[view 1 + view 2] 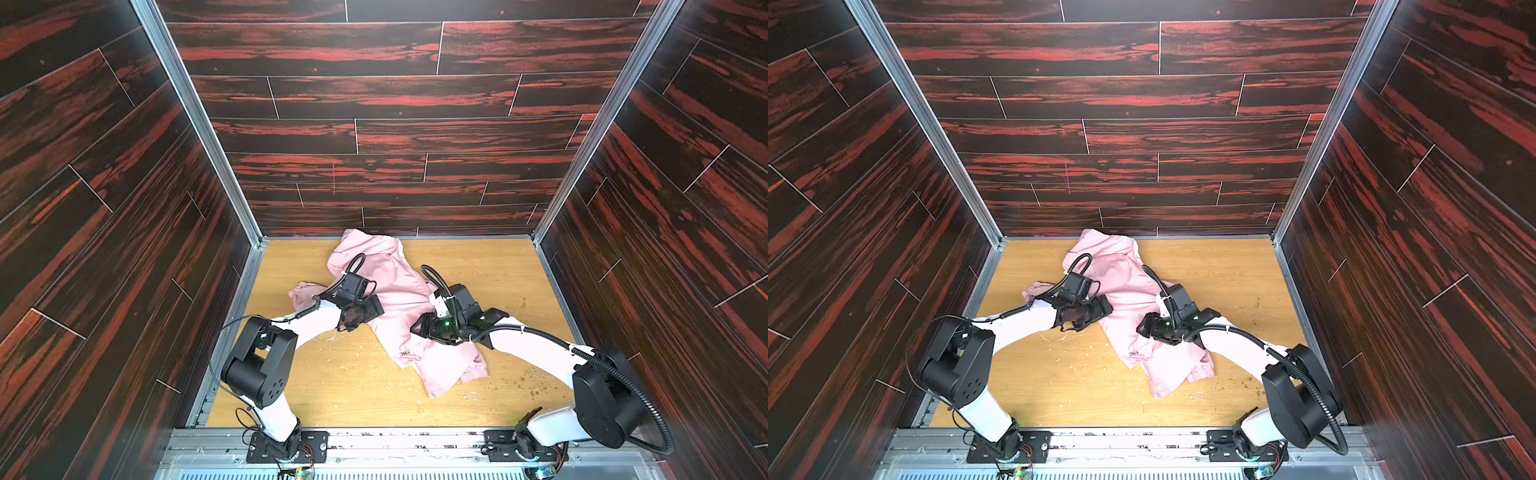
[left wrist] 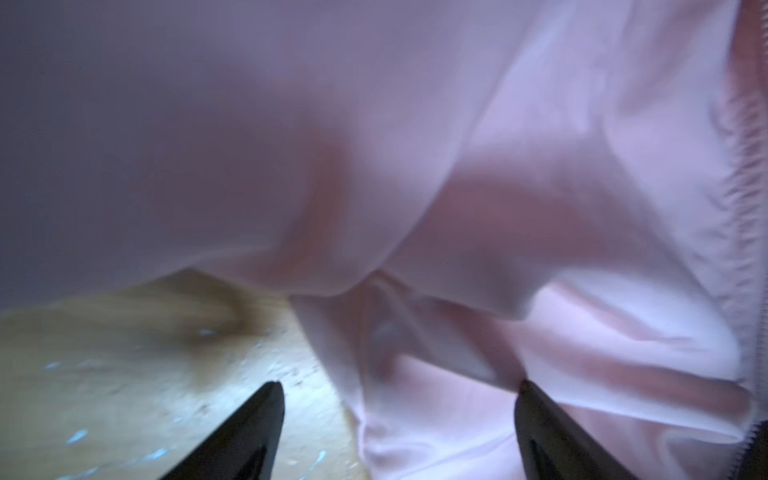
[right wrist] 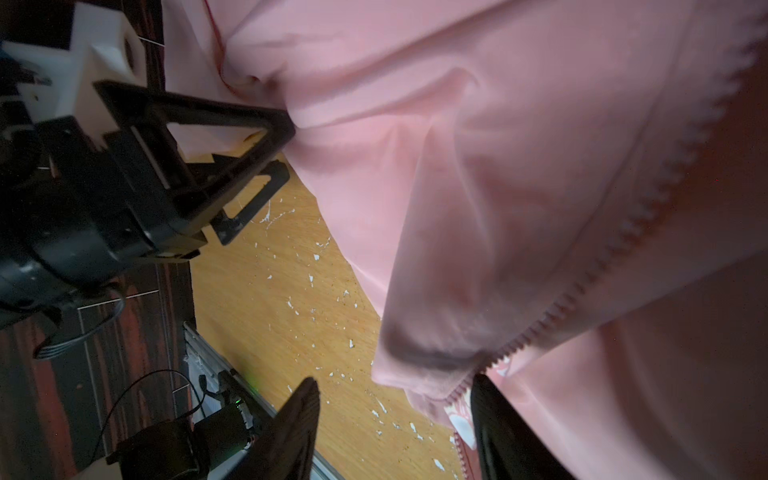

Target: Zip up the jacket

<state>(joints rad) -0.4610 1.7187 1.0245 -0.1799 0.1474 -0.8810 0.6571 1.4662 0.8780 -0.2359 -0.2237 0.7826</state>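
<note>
- The jacket [image 1: 399,291] lies crumpled in the middle of the table [image 1: 332,386], running from far centre toward the near right.
- Its zipper teeth [image 3: 623,232] show as a loose single edge, so zipping looks not yet begun.
- The left gripper [image 2: 399,384] and the right gripper [image 3: 395,378] both stand spread at the fabric, pinching nothing.

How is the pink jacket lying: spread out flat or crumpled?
Crumpled. The jacket lies bunched and twisted on the table, with deep folds and one sleeve cuff sticking out sideways.
</note>
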